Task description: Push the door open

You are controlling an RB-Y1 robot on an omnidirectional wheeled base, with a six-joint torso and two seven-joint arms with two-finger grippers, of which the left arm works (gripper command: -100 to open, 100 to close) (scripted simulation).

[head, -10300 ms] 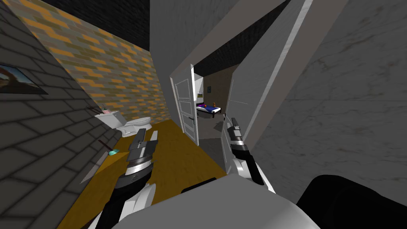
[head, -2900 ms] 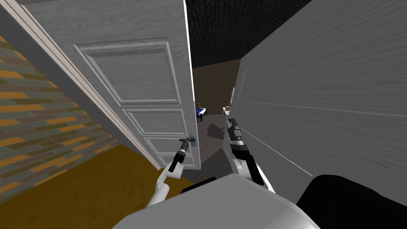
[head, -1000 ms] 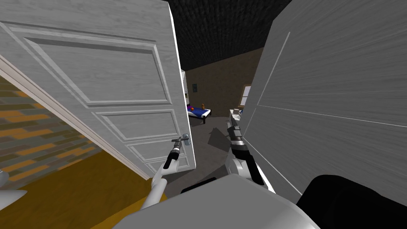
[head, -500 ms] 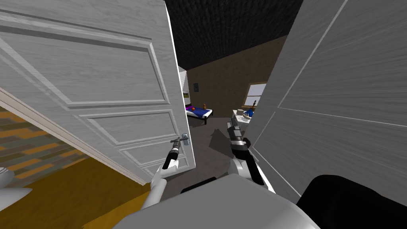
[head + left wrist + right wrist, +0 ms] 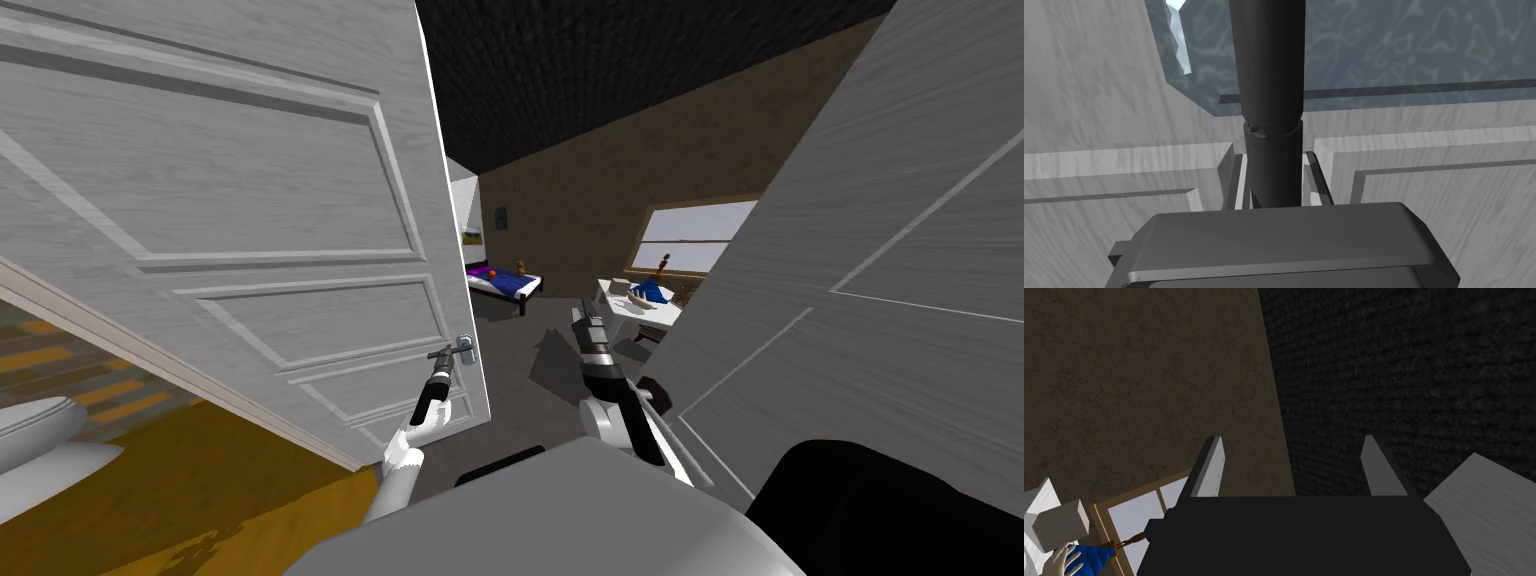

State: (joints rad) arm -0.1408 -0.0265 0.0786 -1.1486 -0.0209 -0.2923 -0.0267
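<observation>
Dark handle (image 5: 1269, 75) sits clamped in the outstretched left gripper (image 5: 1274, 172); right gripper (image 5: 1291, 465) points forward, fingers (image 5: 1210, 468) apart.

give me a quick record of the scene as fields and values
door: white, panelled, partly open
handle: dark lever near the door's free edge
left gripper: shut on handle
right gripper: open, holding nothing
beyond door: bed, window, desk
floor on my left: yellow-brown
</observation>
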